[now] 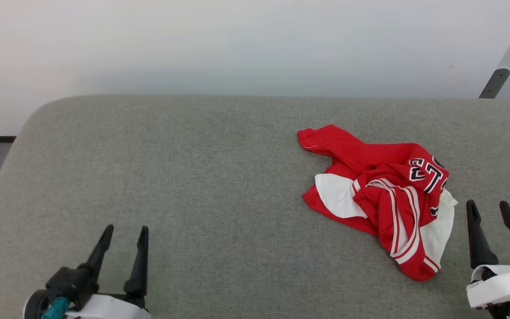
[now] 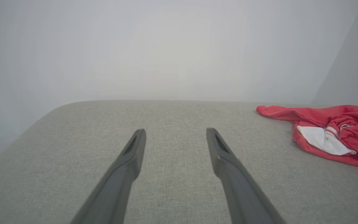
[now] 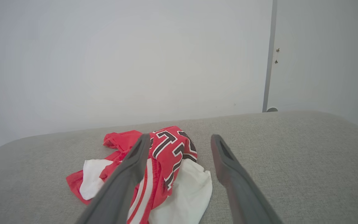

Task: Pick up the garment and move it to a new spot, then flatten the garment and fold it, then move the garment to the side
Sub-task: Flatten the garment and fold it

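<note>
We see the garment (image 1: 383,199) lying in a crumpled heap on the right part of the grey fabric-covered desk (image 1: 193,177). Red cloth is bunched over white patches, and striped trim runs down the near side. Its black letters (image 1: 427,170) sit on a fold at the far right of the heap and wrap out of sight, so we cannot read them. In the bunching we cannot make out how the sleeves and collar lie.

Our left hand (image 1: 127,227) is at the near left of the desk, well apart from the garment, its two fingers spread and holding nothing. Our right hand (image 1: 487,204) sits just beside the garment's near right edge, likewise spread and empty. Its body is cut off by the head view's lower right corner.

In the left wrist view the garment runs off the right edge. In the right wrist view one finger (image 3: 126,177) of the right hand covers part of the heap, and the bottom edge cuts off the nearest cloth. That finger does not touch the fabric. A plain pale wall (image 1: 237,44) stands behind the desk.
</note>
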Controlling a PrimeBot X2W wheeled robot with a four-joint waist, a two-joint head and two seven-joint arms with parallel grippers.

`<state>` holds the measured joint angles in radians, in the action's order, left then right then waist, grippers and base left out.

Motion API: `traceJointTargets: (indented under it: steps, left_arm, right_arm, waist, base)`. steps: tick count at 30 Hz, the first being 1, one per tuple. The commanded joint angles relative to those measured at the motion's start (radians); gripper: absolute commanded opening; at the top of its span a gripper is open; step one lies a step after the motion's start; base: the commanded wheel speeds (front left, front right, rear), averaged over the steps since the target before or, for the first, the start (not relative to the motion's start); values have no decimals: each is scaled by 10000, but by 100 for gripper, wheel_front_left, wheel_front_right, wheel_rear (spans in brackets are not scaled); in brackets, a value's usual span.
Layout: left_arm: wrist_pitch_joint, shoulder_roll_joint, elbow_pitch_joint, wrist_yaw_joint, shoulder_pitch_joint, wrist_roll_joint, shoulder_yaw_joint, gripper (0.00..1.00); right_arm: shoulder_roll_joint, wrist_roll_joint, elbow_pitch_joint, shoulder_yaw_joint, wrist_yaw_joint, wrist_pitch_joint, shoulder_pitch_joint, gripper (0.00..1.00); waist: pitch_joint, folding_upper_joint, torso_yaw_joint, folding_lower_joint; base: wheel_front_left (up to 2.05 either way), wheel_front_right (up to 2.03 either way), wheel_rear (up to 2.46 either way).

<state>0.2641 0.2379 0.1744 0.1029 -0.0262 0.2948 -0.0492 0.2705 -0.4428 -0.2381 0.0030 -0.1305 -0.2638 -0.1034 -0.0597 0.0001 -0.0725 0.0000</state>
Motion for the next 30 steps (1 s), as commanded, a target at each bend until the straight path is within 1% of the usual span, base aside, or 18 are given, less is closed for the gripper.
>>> traceJointTargets:
  steps: [1,5,13,16,18,21,22,24,27,30]
  left_arm:
    - [1,-98,43,79,96,-112,90,100]
    - [1,-343,72,193,103,-275,289,100]
    - [1,-557,41,284,127,-449,430,100]
    - [1,-675,-5,300,216,-376,526,100]
    - [1,-756,-16,283,263,-344,588,100]
    - [1,-908,-40,290,278,-336,613,100]
    - [2,-949,-44,291,271,-310,601,100]
    - [2,-1014,-5,292,221,-278,514,100]
    - [2,-1134,129,294,85,-139,301,100]
    - [2,-1242,240,294,-135,-16,11,100]
  right_arm:
    - [-64,-28,-9,5,-4,-8,76,100]
    - [-118,-12,-34,37,-4,-8,36,100]
    - [-80,-1,-68,113,-4,-8,-43,100]
    - [81,19,-172,311,-4,25,-213,100]
    - [280,-74,-336,404,-4,381,-479,100]
    - [815,125,-744,593,-4,1692,-1028,100]
    - [949,60,-880,639,-4,2281,-1256,100]
    - [1426,118,-962,1119,-6,3490,-1650,100]
    - [1906,-391,-1090,1745,-3,5662,-2216,100]
    - [2210,-1052,-1175,1890,2,7561,-2754,100]
  waist:
    - [-32,-1,33,0]
    - [-53,-1,77,0]
    - [9,-1,102,0]
    - [7,-1,150,0]
    - [-23,-1,193,0]
    - [-128,-1,218,0]
    - [-185,-1,222,0]
    - [-292,-1,192,0]
    - [-483,-1,135,0]
    - [-741,-1,-13,0]
  base:
    - [0,0,0]
    - [0,0,0]
    - [0,0,0]
    - [0,0,0]
    - [0,0,0]
    - [0,0,0]
    - [0,0,0]
    - [0,0,0]
    - [0,0,0]
    - [0,0,0]
